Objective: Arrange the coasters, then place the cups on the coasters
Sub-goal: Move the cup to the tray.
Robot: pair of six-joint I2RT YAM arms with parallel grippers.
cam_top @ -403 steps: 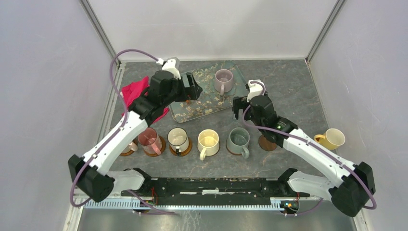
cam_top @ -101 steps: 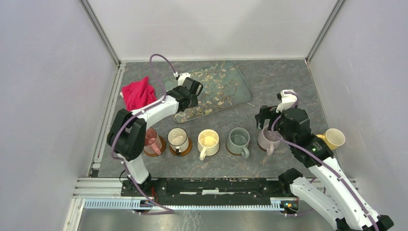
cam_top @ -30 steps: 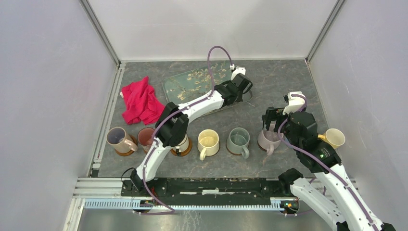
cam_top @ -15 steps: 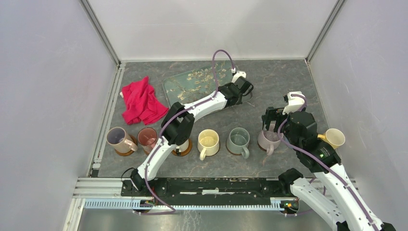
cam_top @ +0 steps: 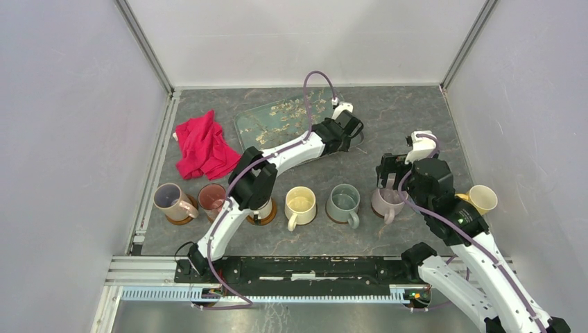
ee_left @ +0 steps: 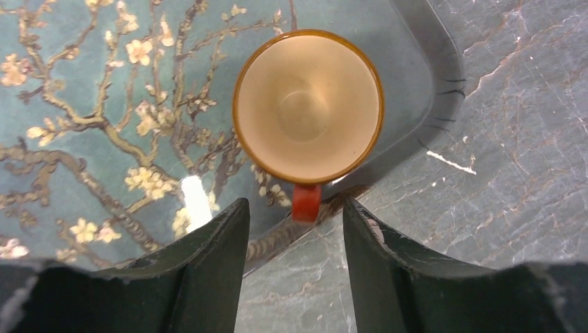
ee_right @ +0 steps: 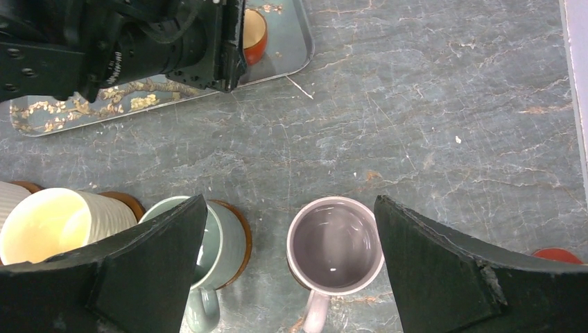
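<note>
A small red cup (ee_left: 307, 104) with a cream inside stands on the floral tray (ee_left: 83, 83) at its right corner. My left gripper (ee_left: 292, 208) hangs open over it, the red handle just ahead of its fingertips, untouched. My right gripper (ee_right: 290, 201) is wide open above the mauve cup (ee_right: 335, 243), which stands on a dark coaster that barely shows. The grey-green cup (ee_right: 215, 243) sits on a brown coaster (ee_right: 243, 236), with the cream cup (cam_top: 300, 203) to its left. Two pinkish cups (cam_top: 170, 200) stand on coasters at the row's left end. The yellow cup (cam_top: 482, 199) is at the far right.
A red cloth (cam_top: 202, 148) lies left of the tray (cam_top: 277, 118). A red coaster (ee_right: 558, 255) shows at the right wrist view's lower right edge. The left arm (cam_top: 277, 158) reaches across the row, hiding one cup. Grey walls close in on both sides.
My left gripper's jaws have parted over the red cup at the tray's right end. The right gripper has shifted slightly above the mauve cup.
</note>
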